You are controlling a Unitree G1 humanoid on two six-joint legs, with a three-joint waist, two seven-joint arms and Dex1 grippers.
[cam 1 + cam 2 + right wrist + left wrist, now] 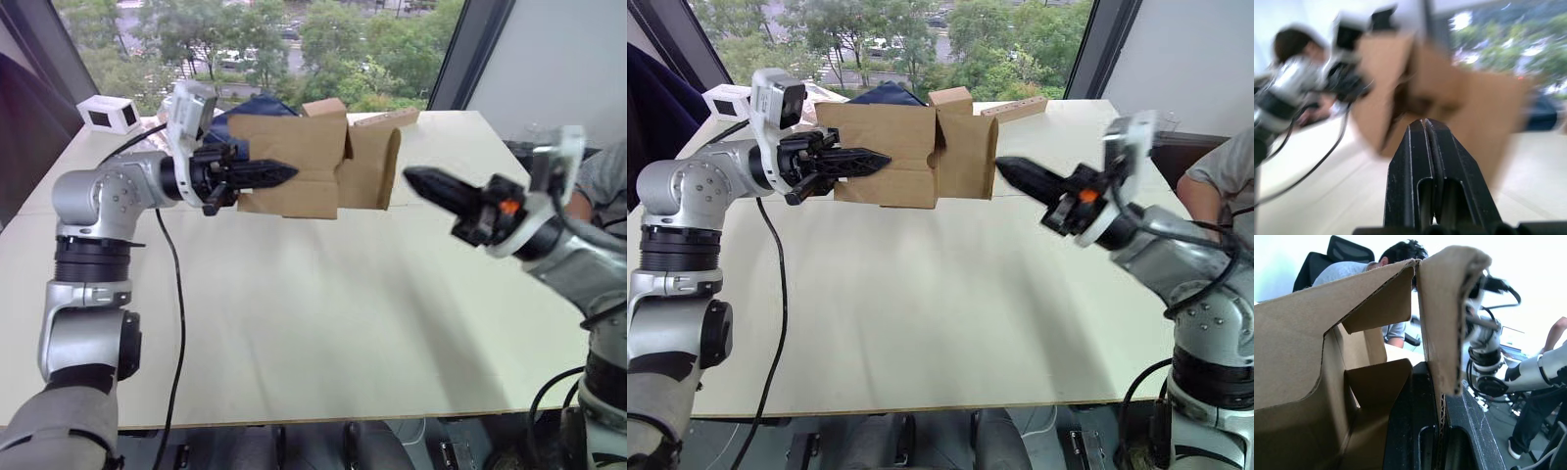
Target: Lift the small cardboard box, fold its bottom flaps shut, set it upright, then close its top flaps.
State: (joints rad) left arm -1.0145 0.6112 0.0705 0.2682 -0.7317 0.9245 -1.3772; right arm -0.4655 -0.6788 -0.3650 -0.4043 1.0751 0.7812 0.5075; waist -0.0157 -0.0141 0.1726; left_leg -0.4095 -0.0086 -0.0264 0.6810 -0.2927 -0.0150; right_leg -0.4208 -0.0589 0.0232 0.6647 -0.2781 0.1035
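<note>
Box (294,162) held above table (323,323), left gripper (279,174) clamped on wall. Right gripper (421,181) closed, empty, beside open flaps (370,166). Step: folding bottom flaps. Next: push flap inward.

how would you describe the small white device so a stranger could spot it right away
Start at the pale table and go to its far left corner by the window. The white device sits there, a low boxy block with dark front panels, apart from the brown cardboard box in the left gripper.
</note>
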